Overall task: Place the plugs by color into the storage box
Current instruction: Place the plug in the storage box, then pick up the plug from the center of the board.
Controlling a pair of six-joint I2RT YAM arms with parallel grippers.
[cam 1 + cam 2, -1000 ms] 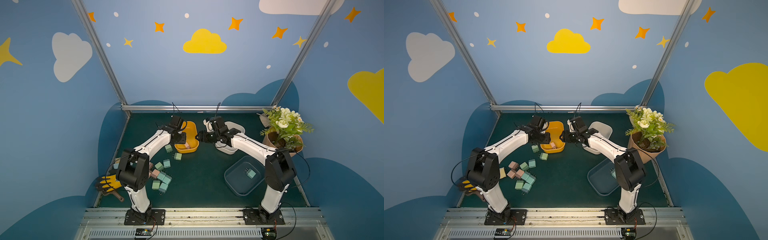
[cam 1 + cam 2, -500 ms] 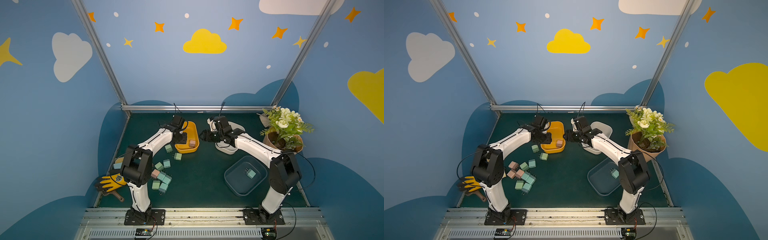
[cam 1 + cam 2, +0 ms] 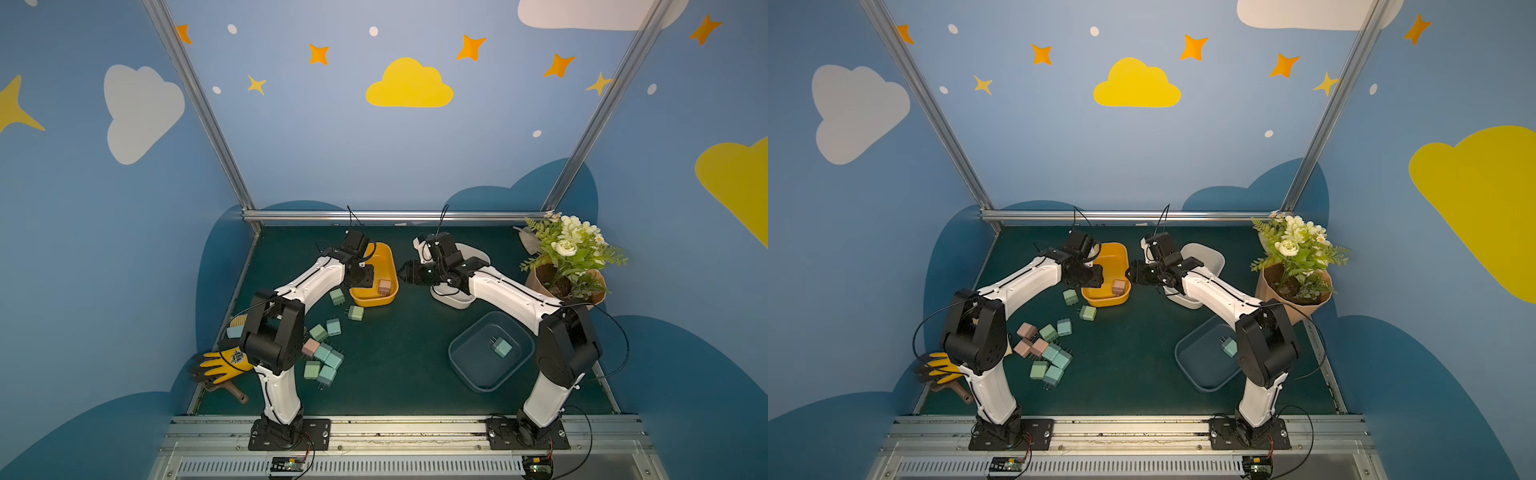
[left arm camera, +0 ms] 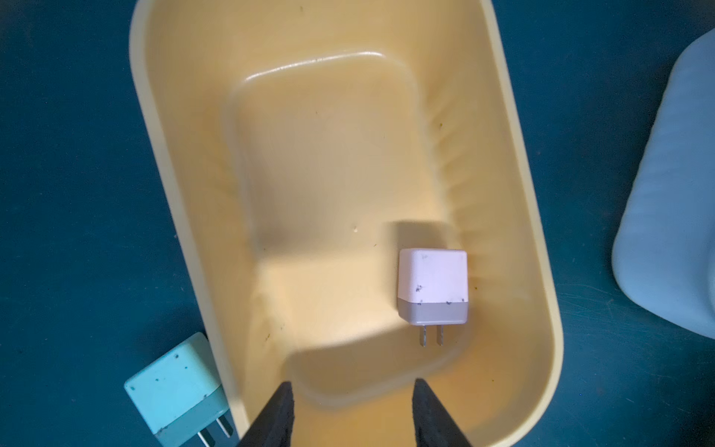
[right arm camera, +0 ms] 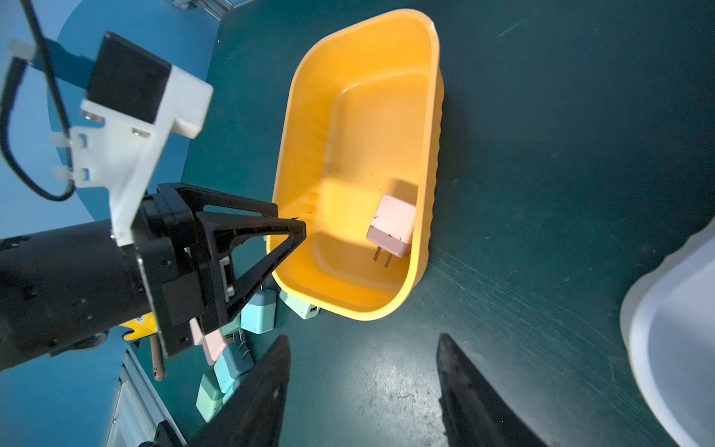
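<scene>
A pink plug (image 3: pixel 385 286) (image 4: pixel 432 278) (image 5: pixel 392 224) lies on its side in the yellow bin (image 3: pixel 386 253) (image 4: pixel 514 193). My left gripper (image 3: pixel 365 280) (image 4: pixel 351 387) hovers open over that bin's near end, with nothing between its fingers. My right gripper (image 3: pixel 405 272) (image 5: pixel 363 340) is open and empty above the mat, between the yellow bin and the white bin (image 3: pixel 473 253). One teal plug (image 3: pixel 500 347) lies in the blue bin (image 3: pixel 469 365). Several pink, green and teal plugs (image 3: pixel 324 353) are heaped by the left arm. Two green plugs (image 3: pixel 337 296) (image 3: pixel 355 312) lie beside the yellow bin.
A potted flower bunch (image 3: pixel 565 270) stands at the back right. A yellow glove (image 3: pixel 222 363) and a yellow-bristled brush (image 3: pixel 237 322) lie at the left edge behind the left arm. A metal rail (image 3: pixel 395 215) borders the back of the mat.
The pink plug has shifted from beside the left fingers toward the bin's right wall and now lies still. The right arm has pulled slightly to the right.
</scene>
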